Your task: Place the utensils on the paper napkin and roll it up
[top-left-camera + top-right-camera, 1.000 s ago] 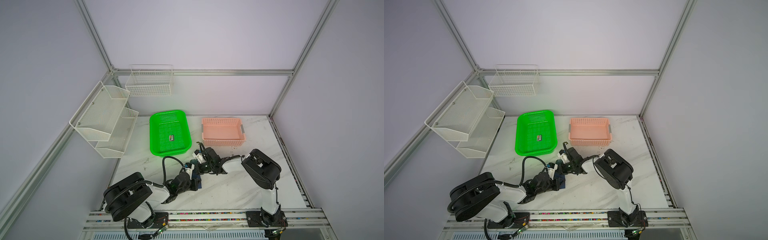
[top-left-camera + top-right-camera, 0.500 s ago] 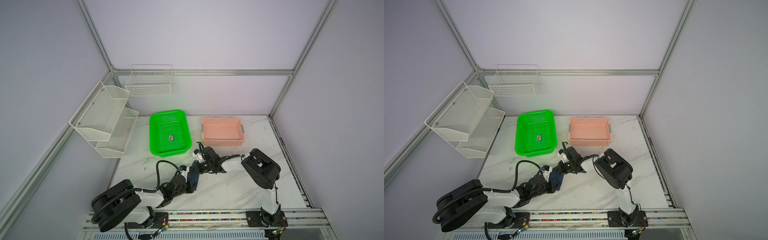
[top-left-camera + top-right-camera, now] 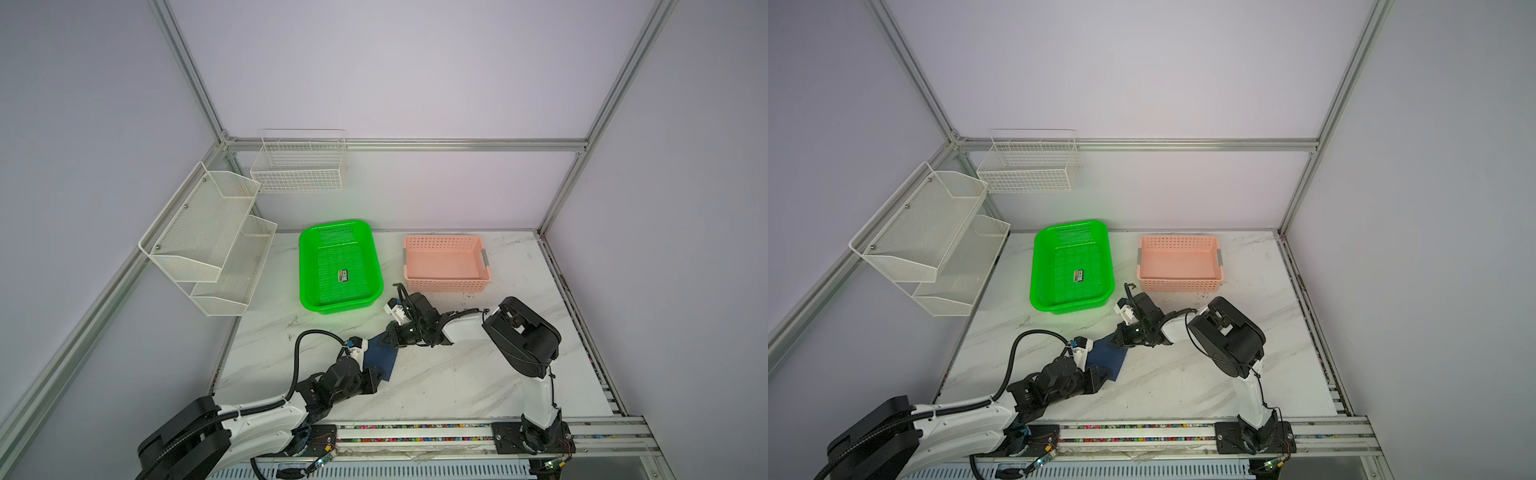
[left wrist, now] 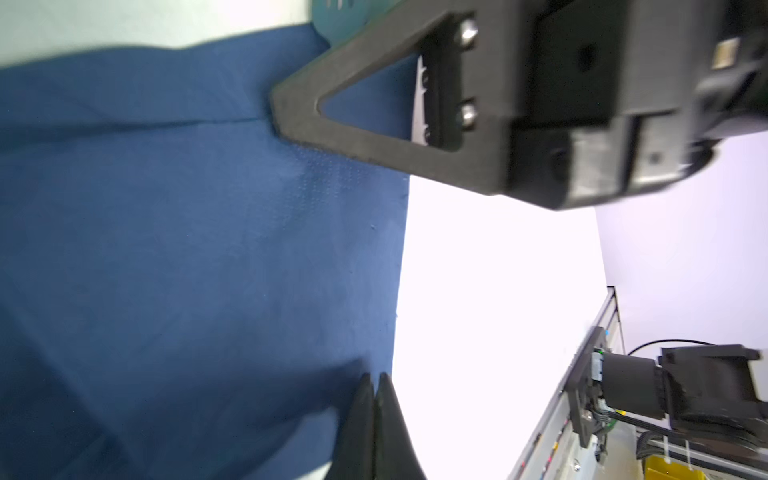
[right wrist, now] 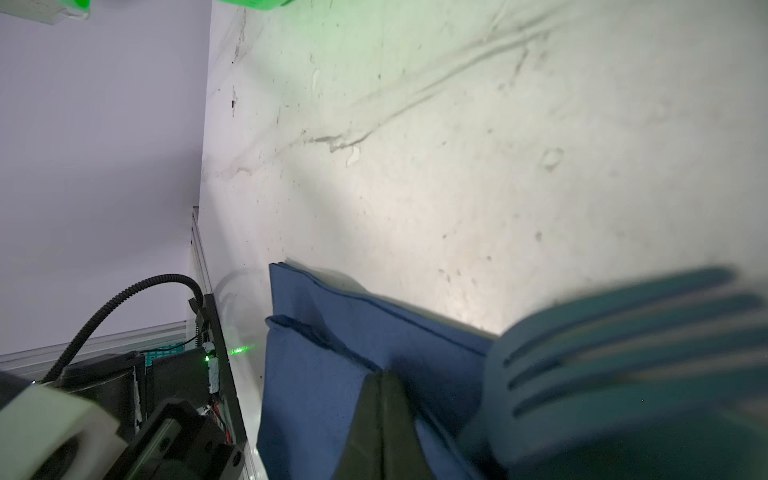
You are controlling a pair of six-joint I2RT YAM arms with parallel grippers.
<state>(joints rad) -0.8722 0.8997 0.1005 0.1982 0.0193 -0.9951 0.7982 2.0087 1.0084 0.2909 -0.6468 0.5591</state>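
On the table (image 3: 457,382), the left gripper (image 4: 374,399), closed, is drawing to the left the near edge of the napkin (image 3: 383,356), which is lying between the two, while the right gripper (image 5: 380,399) is pressing closed on its far corner, just beside a fork (image 5: 623,353).

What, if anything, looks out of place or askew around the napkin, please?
The paper napkin is not lying flat: a ridge is puckered up where the shut right gripper pinches it, and its layers gape at one corner. The fork appears to stick its tines out past the napkin's edge over the table.
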